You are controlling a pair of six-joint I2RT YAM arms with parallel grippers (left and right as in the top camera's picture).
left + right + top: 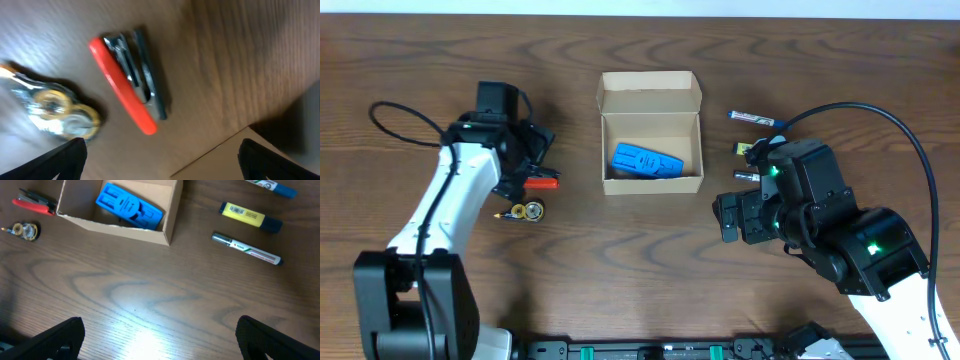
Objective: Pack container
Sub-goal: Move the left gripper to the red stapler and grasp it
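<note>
Mid-table, cardboard box (653,186) long axis left-right, flap (650,92) open rearward

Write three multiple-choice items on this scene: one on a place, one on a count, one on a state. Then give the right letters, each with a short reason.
1. Where does the red tool lie?
A. inside the container
B. on the table, outside the container
C. among the markers

2. How many markers lie on the table?
A. one
B. five
C. three

3. In what state is the container's lid?
A. open
B. shut flat
C. taped down

Answers:
1 B: the red tool rests on the bare wood, apart from the container's wall.
2 C: the right wrist view shows three separate markers, side by side.
3 A: the lid is folded back and the blue object shows inside.
</note>
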